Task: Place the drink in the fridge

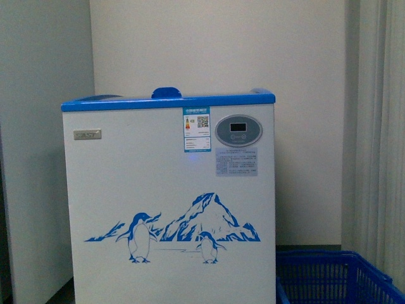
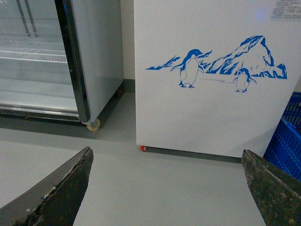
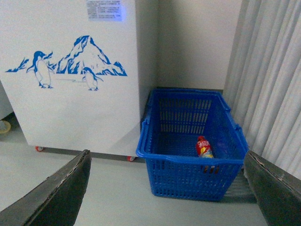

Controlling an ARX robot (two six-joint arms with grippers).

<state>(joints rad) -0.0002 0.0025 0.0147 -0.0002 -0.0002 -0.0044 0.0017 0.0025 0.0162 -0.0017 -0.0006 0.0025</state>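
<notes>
The fridge [image 1: 171, 202] is a white chest freezer with a blue top rim and a penguin-and-mountain drawing; it fills the front view, lid shut as far as I can see. It also shows in the left wrist view [image 2: 211, 94] and the right wrist view [image 3: 70, 94]. The drink [image 3: 203, 147], a bottle with a red cap and red label, lies inside a blue basket [image 3: 188, 176] on the floor right of the fridge. My right gripper [image 3: 167, 188] is open and empty, above the floor in front of the basket. My left gripper [image 2: 167, 188] is open and empty, low before the fridge's front.
A tall grey cabinet on wheels [image 2: 89, 61] with a glass door stands left of the fridge. White curtains [image 3: 273, 84] hang right of the basket. The basket's corner also shows in the front view [image 1: 335, 278]. Bare grey floor [image 2: 164, 188] lies in front.
</notes>
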